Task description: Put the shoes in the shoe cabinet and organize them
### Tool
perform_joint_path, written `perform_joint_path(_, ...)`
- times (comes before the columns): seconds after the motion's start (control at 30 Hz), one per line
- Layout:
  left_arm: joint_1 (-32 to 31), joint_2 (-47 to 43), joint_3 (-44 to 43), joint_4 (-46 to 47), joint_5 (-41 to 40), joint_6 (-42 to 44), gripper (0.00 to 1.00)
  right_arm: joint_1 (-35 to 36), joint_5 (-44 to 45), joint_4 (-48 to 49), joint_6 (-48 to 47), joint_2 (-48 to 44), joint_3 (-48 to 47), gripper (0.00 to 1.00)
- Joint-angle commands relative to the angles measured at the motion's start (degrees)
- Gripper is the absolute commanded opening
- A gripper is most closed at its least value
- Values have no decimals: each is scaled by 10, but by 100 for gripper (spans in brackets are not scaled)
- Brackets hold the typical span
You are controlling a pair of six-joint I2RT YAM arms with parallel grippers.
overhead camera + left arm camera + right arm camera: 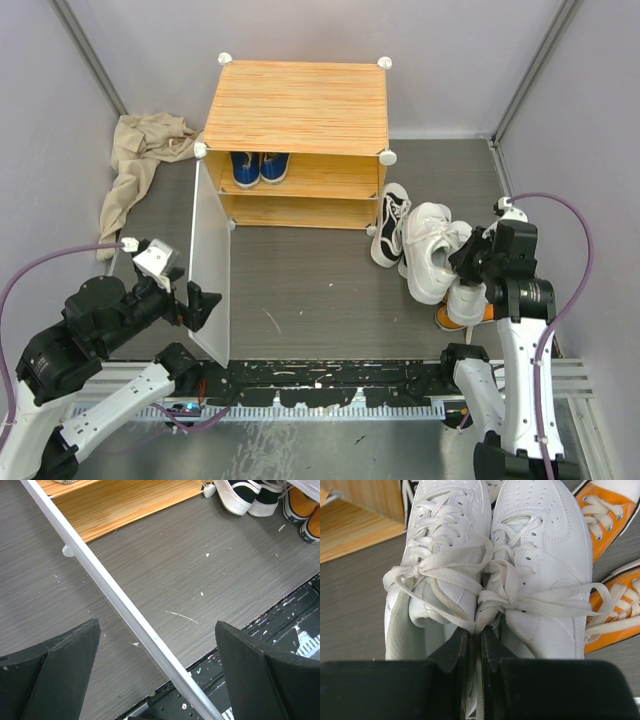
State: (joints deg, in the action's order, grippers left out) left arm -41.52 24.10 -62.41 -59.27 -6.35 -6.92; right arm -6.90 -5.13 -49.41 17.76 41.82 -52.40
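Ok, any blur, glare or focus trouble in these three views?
Top external: even light, sharp, soft shadow inside the shoe cabinet. Left wrist: floor crisp, left gripper dark, no glare. Right wrist: white shoes bright, detail kept; right gripper nearly black.
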Motion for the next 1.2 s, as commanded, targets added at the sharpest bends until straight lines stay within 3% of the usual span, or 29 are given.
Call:
perform_joint_path(0.0,-1,13,-15,36,-2,-3,98,1,-101,2,-15,-66,-85,1)
perform_joint_path(0.17,-1,16,-17,30,-8,-15,98,24,-194,-19,17,-107,-91,1)
perform_joint_path(0.37,-1,16,-14,32,-11,-34,98,29,-279,30,47,-133,-58,1)
perform_joint_path(0.87,-1,59,-5,66,-12,-27,98,29,-360,187,94,-74,-22,1)
perform_joint_path(1.0,-1,65,1,75,-8,-26,98,52,-359,207,100,-57,-8,1)
perform_joint_path(1.17,-1,67,4,77,-5,-26,98,153,-266,193,88,-38,-18,1)
